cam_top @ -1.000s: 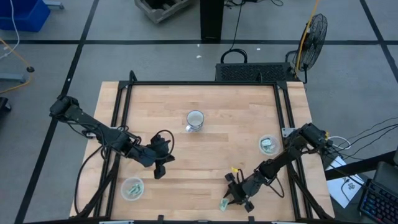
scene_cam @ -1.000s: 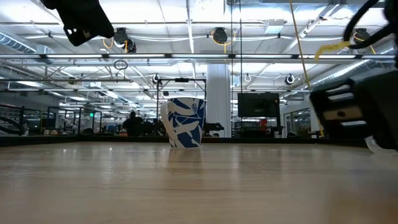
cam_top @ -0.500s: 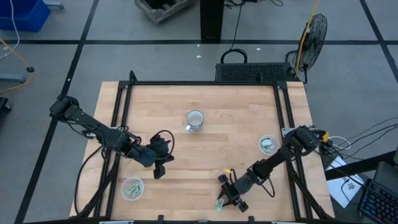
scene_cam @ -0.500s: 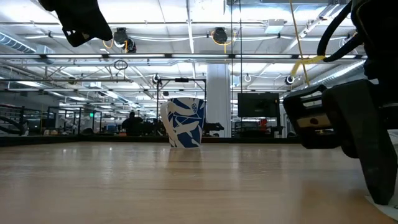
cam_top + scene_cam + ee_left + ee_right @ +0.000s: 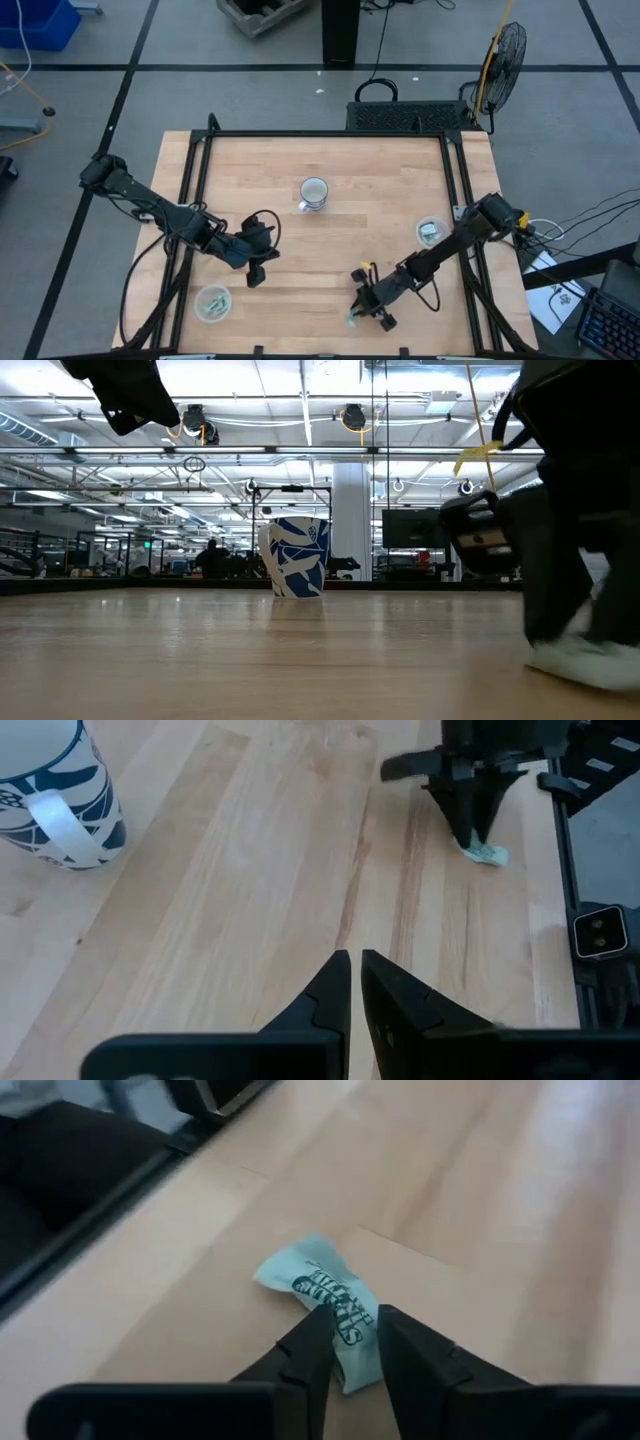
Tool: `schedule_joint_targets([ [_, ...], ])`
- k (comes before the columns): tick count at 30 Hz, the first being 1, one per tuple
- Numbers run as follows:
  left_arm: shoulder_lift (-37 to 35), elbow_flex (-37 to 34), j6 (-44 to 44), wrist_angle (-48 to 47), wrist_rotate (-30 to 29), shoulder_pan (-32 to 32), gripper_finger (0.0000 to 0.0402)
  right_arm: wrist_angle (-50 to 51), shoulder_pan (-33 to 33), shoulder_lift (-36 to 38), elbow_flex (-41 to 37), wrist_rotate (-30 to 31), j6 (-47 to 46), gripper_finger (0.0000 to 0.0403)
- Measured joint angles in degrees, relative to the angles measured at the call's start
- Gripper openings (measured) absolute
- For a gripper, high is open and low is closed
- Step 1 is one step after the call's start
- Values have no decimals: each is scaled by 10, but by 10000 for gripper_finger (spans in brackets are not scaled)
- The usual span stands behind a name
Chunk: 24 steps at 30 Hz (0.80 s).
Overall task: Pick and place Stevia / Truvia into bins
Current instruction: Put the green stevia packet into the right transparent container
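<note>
One pale green Stevia sachet (image 5: 322,1288) lies flat on the wood near the table's near edge, also visible in the high view (image 5: 353,320). My right gripper (image 5: 350,1335) stands over it, shut on it; the left wrist view shows that gripper (image 5: 474,838) pointing down onto the sachet (image 5: 490,855). My left gripper (image 5: 255,272) waits shut above the left half of the table, holding nothing. The left bin (image 5: 212,302) and the right bin (image 5: 432,233) stand upright on the table, each with pale sachets inside. My right gripper pinches the sachet's end nearest the gripper (image 5: 352,1352) between its two fingertips (image 5: 308,1342). The fingers come from above, slanting down. The sachet rests flat on the table, its printed far end (image 5: 300,1275) sticking out beyond the tips.
A white mug with blue pattern (image 5: 314,192) stands at the table's middle, toward the far side. A black frame rail (image 5: 470,270) runs along the table's right edge, another (image 5: 190,190) along the left. Bare wood lies between the two grippers.
My right gripper has moved toward the table's left edge and closed on the sachet near the near edge. The sachet has shifted a little the same way. My left arm has kept still.
</note>
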State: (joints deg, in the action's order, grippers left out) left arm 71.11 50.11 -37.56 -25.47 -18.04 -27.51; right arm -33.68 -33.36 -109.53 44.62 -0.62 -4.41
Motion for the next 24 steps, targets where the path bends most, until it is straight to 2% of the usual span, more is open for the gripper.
schedule_joint_targets([
  [4, 0, 0, 0, 0, 0, 0, 31, 84, 1, 58, -1, 46, -9, 73],
  [8, 0, 0, 0, 0, 0, 0, 31, 231, -6, 145, -1, 101, -37, 73],
  [12, 0, 0, 1, 0, 0, 0, 31, 317, -15, 240, -1, 115, -97, 73],
  [14, 0, 0, 1, 0, 0, 0, 31, 291, -19, 261, -6, 115, -89, 74],
  [17, 0, 0, 3, 0, 0, 0, 31, 188, -20, 253, -27, 110, -22, 85],
  [24, 0, 0, 0, 0, 0, 0, 31, 19, -11, 138, -41, 72, 7, 157],
])
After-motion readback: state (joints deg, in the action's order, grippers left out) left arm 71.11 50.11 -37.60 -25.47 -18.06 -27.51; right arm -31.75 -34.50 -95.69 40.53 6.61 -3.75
